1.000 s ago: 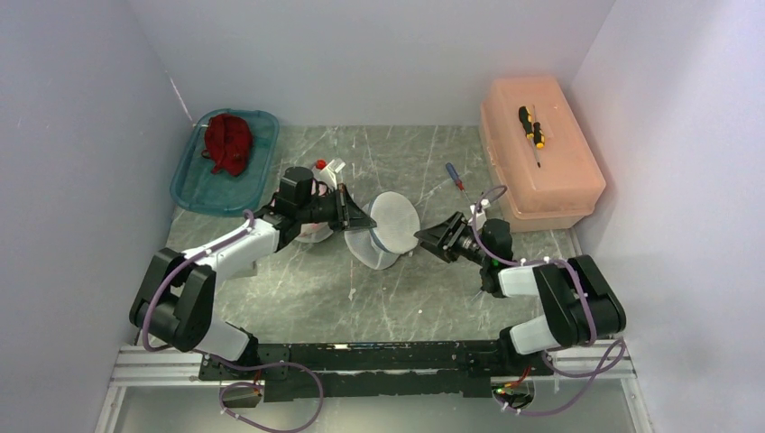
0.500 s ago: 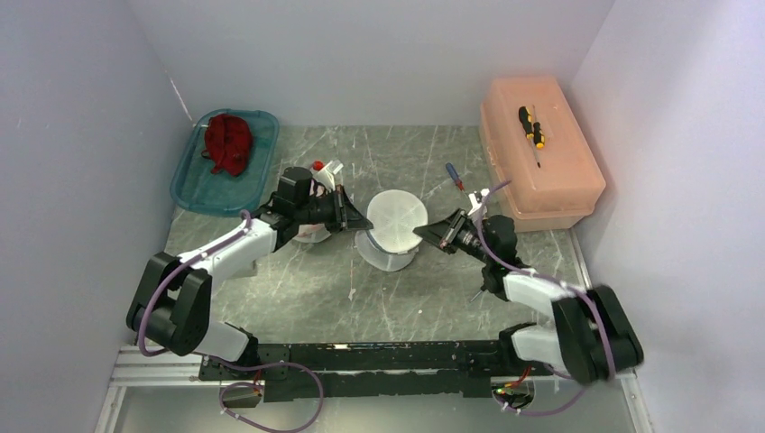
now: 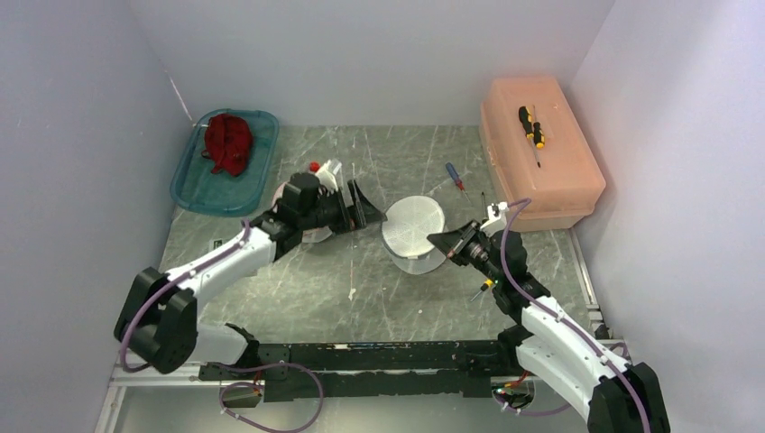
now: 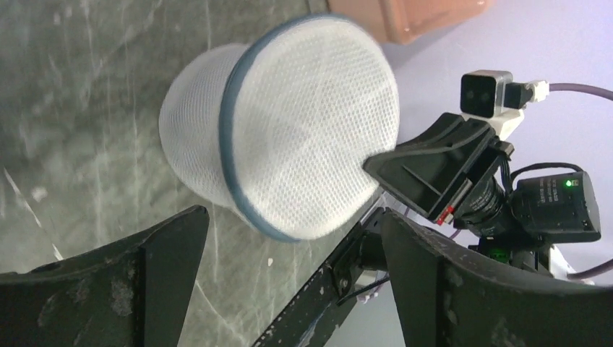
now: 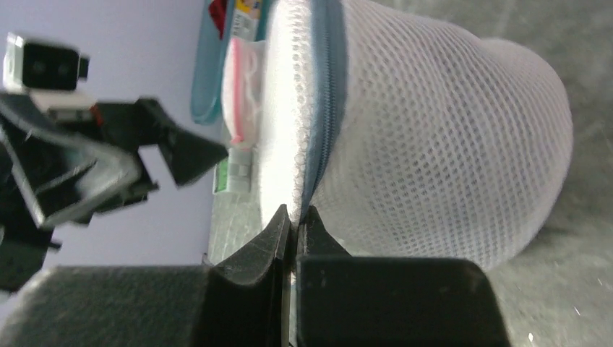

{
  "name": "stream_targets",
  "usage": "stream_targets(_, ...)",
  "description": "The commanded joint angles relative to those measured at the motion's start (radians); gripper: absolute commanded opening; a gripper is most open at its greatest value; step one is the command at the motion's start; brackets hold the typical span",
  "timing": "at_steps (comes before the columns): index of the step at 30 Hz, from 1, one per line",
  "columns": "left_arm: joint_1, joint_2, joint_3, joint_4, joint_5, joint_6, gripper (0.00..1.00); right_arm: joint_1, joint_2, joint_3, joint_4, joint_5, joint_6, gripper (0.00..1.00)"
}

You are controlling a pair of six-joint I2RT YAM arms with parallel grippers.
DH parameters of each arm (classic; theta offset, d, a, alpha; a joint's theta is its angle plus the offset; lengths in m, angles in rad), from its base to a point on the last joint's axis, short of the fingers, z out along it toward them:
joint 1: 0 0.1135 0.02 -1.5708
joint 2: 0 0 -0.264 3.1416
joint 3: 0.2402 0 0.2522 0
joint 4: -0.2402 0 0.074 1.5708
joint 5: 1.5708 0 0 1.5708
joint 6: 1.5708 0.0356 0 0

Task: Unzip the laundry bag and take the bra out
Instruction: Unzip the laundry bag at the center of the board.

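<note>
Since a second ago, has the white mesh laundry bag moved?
Yes. The white mesh laundry bag has shifted right, toward the peach plastic box, pinched by the right gripper.

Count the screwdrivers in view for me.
4: two yellow-and-black screwdrivers on the orange box, a blue-and-red screwdriver on the table left of it, and a yellow-handled one on the table by the right gripper. Others may be hidden.

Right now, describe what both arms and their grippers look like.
The left arm and right arm have white shells and black joints, with a purple cable looping along each. The left gripper and right gripper are black, with wedge-shaped fingers. A small white camera box sits at the right wrist.
</note>
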Motion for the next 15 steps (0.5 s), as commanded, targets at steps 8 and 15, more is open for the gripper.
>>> stream_targets(8, -0.358, -0.149, -0.222, 0.086, -0.607, -0.463, 0.94, 0.045, -0.069, -0.131, 0.138, 0.214, 0.301, 0.0)
stream_targets(15, -0.418, -0.059, -0.216, 0.22, -0.677, -0.573, 0.9, 0.084, -0.084, -0.141, 0.126, 0.232, 0.342, 0.0)
